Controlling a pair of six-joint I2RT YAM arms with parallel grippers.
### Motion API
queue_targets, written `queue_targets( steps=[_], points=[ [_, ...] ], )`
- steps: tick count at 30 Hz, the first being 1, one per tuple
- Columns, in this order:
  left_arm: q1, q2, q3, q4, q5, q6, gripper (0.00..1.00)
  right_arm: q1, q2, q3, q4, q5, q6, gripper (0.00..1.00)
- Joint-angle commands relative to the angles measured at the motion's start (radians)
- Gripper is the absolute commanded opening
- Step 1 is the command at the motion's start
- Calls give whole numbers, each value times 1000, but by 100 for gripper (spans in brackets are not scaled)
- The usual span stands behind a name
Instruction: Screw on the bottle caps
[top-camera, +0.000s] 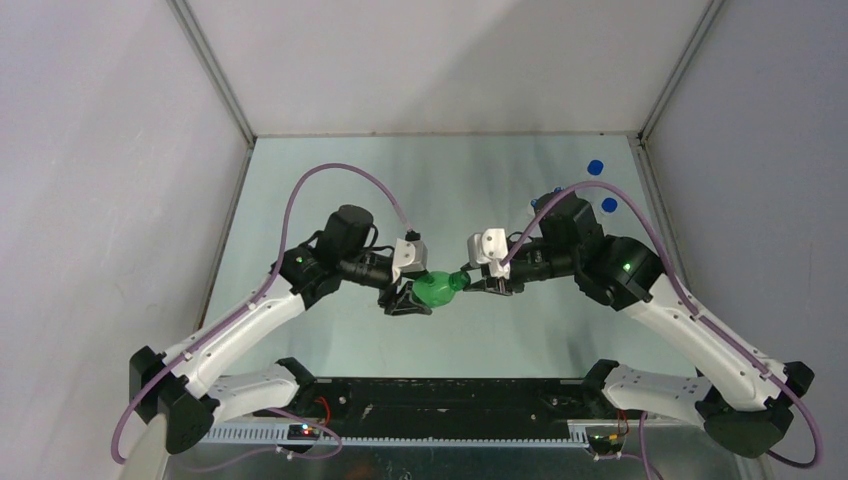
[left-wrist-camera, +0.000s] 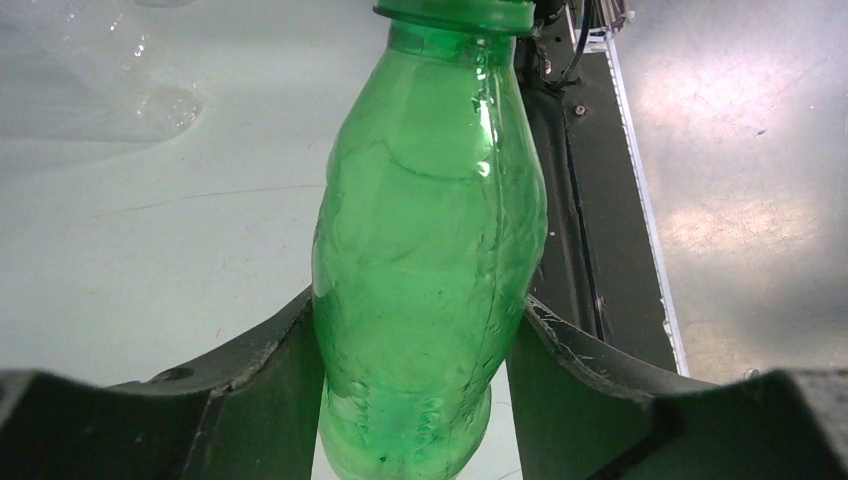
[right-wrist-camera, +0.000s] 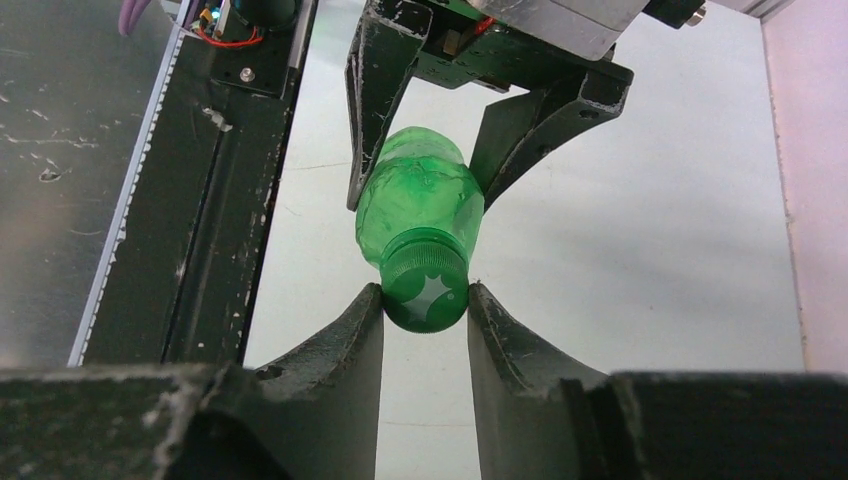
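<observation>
The translucent green bottle (top-camera: 436, 289) is held tilted above the table between both arms. My left gripper (top-camera: 410, 297) is shut on its body (left-wrist-camera: 425, 270), one finger on each side. The dark green cap (right-wrist-camera: 428, 285), with a pale star mark on top, sits on the bottle's neck. My right gripper (right-wrist-camera: 426, 297) is shut on that cap, its fingertips (right-wrist-camera: 372, 298) pressed against the cap's sides; it shows in the top view too (top-camera: 478, 278). The white cap is out of view, and a clear bottle lies on the table.
Two bright blue caps (top-camera: 596, 167) (top-camera: 608, 205) lie at the far right of the table, behind the right arm. The black base rail (top-camera: 450, 400) runs along the near edge. Grey walls enclose the table on three sides.
</observation>
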Motion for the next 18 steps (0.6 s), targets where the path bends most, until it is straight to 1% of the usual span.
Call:
queue_targets(
  steps=[1,2,3,4,5,6,7,8,9,10,11,12,13,14,15,16,17,18],
  points=[
    [-4,0,43,27,7,-4,0,8,26,19,14,-7,32,31],
    [-7,-3,42,34,-9,-13,0,9,32,19,16,-7,48,27],
    [-19,-13,36,56,-54,-18,0,9,42,19,19,-4,83,24],
    [-25,-21,31,72,-85,-42,0,10,48,19,22,7,103,19],
    [-39,-40,16,119,-164,-57,0,10,64,19,27,24,153,16],
    [-52,-51,4,145,-239,-84,0,10,72,19,30,35,177,9],
    [-60,-74,-20,198,-276,-94,0,9,89,19,36,57,234,6],
    [-82,-89,-33,225,-366,-106,0,8,106,19,38,69,265,1],
    [-97,-117,-61,269,-419,-108,0,9,113,19,43,91,327,0],
    [-132,-130,-74,288,-523,-97,0,8,130,18,46,102,364,0],
    [-152,-156,-97,319,-573,-88,0,7,136,18,58,129,445,0],
    [-192,-167,-108,350,-672,-63,0,1,150,18,74,142,545,0],
    [-214,-192,-133,371,-721,-36,0,-5,157,19,83,161,608,0],
    [-260,-205,-147,413,-823,-19,0,-25,175,19,101,169,755,0],
    [-286,-227,-178,438,-875,21,0,-52,185,19,110,173,831,0],
    [-338,-235,-215,497,-982,41,0,-66,205,18,126,164,971,0],
    [-375,-247,-234,528,-1029,82,0,-77,216,17,133,146,1032,0],
    [-409,-249,-260,581,-1114,101,0,-93,237,18,140,143,1138,0]
  ],
)
